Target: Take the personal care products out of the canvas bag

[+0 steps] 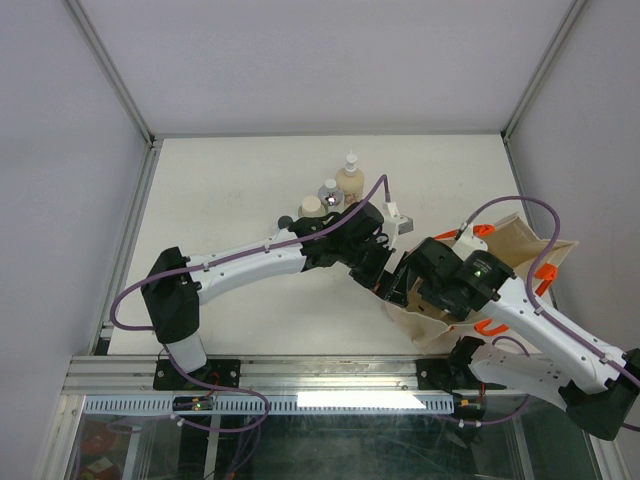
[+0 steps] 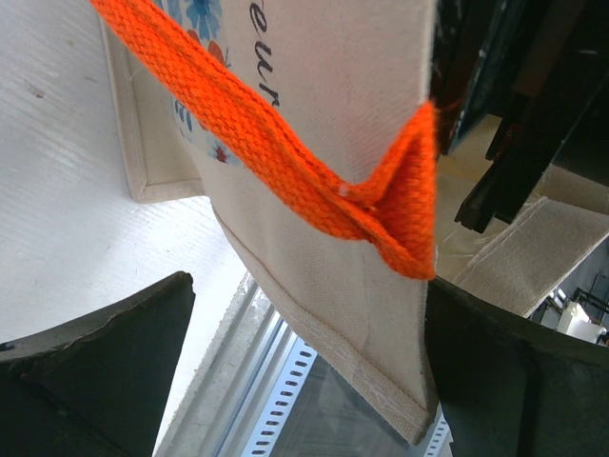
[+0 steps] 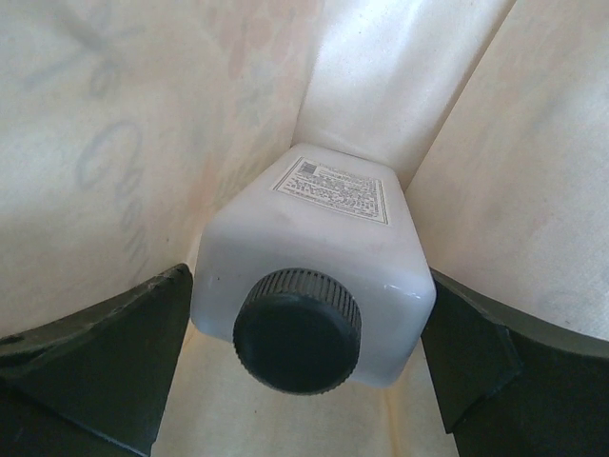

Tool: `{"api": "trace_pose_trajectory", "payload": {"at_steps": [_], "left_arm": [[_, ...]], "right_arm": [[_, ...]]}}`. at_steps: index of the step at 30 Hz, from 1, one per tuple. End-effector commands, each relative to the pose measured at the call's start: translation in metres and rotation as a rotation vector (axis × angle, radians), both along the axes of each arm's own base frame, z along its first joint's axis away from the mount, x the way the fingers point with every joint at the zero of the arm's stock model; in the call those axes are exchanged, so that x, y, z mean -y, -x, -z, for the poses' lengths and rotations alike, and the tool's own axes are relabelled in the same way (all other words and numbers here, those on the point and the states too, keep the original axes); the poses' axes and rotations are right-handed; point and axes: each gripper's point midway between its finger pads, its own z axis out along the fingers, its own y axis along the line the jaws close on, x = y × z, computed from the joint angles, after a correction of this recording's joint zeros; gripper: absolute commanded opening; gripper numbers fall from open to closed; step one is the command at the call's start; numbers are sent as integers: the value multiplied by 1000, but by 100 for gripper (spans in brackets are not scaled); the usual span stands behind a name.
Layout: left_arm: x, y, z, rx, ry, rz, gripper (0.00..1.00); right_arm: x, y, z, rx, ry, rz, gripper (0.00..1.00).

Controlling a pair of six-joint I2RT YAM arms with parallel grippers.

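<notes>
The canvas bag [image 1: 522, 238] with orange handles [image 1: 545, 272] lies at the right of the table. My right gripper [image 1: 425, 285] is inside it, open around a whitish square bottle [image 3: 314, 238] with a dark cap [image 3: 298, 329]. My left gripper [image 1: 388, 278] is at the bag's mouth with its jaws wide apart. The bag's rim [image 2: 333, 276] and an orange handle [image 2: 285, 152] hang between the jaws, resting against the right finger [image 2: 514, 381]. On the table stand the cream pump bottle [image 1: 350, 180], the silver-capped bottle [image 1: 329, 192] and the olive cylinder [image 1: 311, 208].
A dark cap [image 1: 286, 221] shows just behind my left arm, next to the olive cylinder. The table's metal front rail [image 1: 330, 375] runs below the bag. Grey walls enclose the table on three sides.
</notes>
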Motion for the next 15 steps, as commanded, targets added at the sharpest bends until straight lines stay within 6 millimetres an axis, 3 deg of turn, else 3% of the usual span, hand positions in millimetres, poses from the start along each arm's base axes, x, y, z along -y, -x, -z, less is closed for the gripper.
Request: {"api": "trace_pose_trajectory", "payload": {"at_steps": [1, 10, 14, 15], "left_arm": [[3, 4, -2, 23, -5, 36, 99], [5, 2, -2, 25, -6, 34, 99], [5, 1, -3, 27, -4, 33, 99], [5, 1, -2, 26, -6, 32, 99]], "right_arm": [[0, -7, 3, 45, -62, 168, 98], [3, -8, 12, 39, -45, 210, 82], [2, -14, 5, 61, -24, 182, 63], [2, -17, 0, 71, -20, 169, 54]]}}
